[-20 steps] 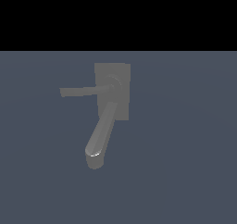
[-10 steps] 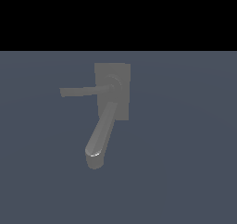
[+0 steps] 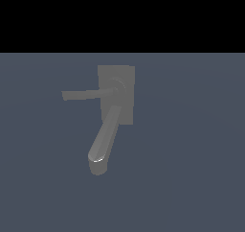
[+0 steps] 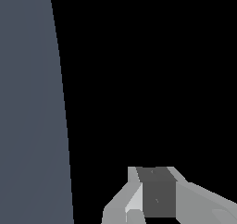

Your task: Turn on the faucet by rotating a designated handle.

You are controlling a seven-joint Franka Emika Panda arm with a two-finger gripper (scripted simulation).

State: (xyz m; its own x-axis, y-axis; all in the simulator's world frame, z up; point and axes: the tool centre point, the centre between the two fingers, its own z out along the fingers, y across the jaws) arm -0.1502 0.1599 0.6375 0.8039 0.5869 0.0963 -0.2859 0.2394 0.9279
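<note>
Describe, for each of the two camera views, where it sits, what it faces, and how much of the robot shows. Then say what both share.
Exterior view: off the arm, above, looking down on the faucet and handle; no robot shows.
Wrist view: on the wrist, facing past the gripper toward black background; only gripper parts show, no faucet.
Shared: only the blue-grey floor and black background.

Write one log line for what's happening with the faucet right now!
faucet: untouched | handle: points toward exterior view's left | hand: only in wrist view, away from faucet, open/shut unclear | arm: absent from exterior view
</note>
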